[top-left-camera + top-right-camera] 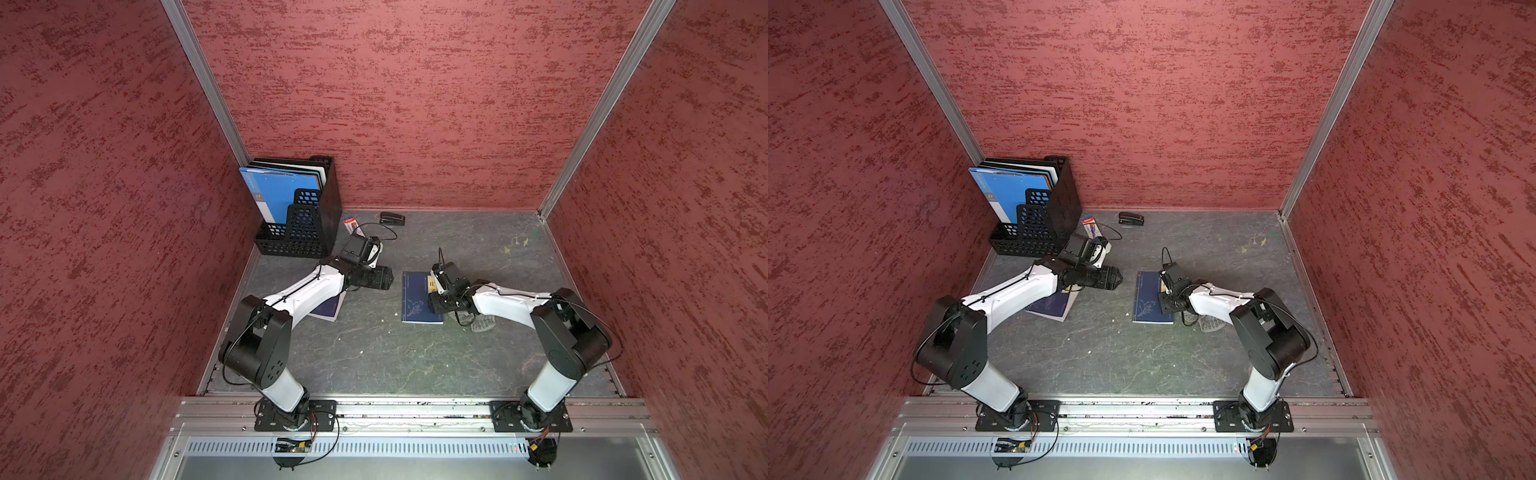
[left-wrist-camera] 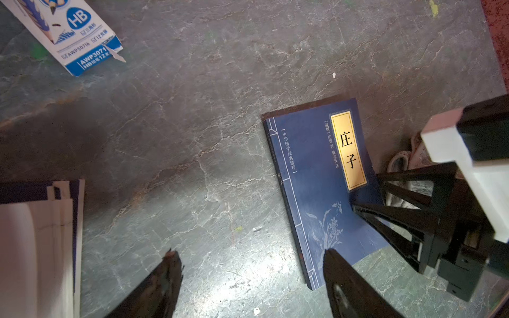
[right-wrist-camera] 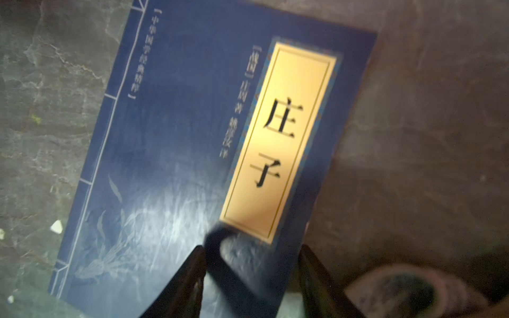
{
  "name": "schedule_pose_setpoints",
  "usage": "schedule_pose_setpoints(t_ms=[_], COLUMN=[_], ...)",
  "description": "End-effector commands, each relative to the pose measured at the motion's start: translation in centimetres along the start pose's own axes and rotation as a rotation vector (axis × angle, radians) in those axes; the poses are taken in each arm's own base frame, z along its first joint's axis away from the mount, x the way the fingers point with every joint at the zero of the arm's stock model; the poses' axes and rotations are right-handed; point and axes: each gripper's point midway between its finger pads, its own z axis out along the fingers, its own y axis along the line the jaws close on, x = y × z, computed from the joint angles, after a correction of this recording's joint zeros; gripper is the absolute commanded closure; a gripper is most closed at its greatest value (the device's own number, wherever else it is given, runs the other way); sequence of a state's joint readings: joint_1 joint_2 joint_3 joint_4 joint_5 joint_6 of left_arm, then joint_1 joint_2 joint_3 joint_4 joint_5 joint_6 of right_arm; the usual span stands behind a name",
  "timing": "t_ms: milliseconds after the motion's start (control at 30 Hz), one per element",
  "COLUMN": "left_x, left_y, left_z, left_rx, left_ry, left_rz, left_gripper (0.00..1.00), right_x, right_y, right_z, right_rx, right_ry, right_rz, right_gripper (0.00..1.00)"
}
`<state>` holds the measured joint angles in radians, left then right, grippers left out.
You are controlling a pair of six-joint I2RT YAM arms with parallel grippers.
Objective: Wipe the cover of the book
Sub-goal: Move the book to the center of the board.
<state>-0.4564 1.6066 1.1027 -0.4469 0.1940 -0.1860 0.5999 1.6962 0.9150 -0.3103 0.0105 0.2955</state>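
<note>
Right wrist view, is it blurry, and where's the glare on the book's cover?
Right wrist view: motion-blurred, the small print on the blue book smeared, a white glare patch by its flower drawing; left wrist view: sharp, the same cover's print crisp, a sheen on the table beside it.

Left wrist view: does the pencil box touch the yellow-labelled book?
No, the pencil box lies on the table, clearly apart from the yellow-labelled book.
</note>
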Motion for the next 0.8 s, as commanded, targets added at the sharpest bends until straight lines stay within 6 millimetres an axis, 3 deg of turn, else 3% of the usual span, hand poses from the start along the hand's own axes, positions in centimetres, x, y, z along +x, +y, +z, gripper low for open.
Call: schedule_pose_setpoints(t_ms=[0,167,333,500,767], left_x=[-0.5,-0.2,0.1,0.1,0.0], left_y=[-0.9,-0.6,-0.1,-0.5,-0.3], left_z=[-1.0,-1.8,-2.8,-3.2,-2.8], left_rx=[0.026,0.003,-0.014,0.011,0.044], left_ry=[-0.037,-0.032,-0.039,-0.042,-0.032], left_rz=[0.009,0.016,0.018,0.017,0.024], left_gripper=[0.17,0.17,0.17,0.17,0.17], right_x=[-0.1,-3.4,-2.0,0.3,1.6], right_y=[-1.0,-2.1,-5.6,-7.6,-8.2], right_z=[-2.2,-6.9,-9.7,-10.7,-8.4], right_rx=[0.061,0.129,0.320,0.394,0.318], right_ry=[-0.010,-0.115,-0.074,-0.078,-0.088], right_rz=[0.053,0.120,0.198,0.291,0.415], right_gripper=[0.37,0.27,0.22,0.11,0.05])
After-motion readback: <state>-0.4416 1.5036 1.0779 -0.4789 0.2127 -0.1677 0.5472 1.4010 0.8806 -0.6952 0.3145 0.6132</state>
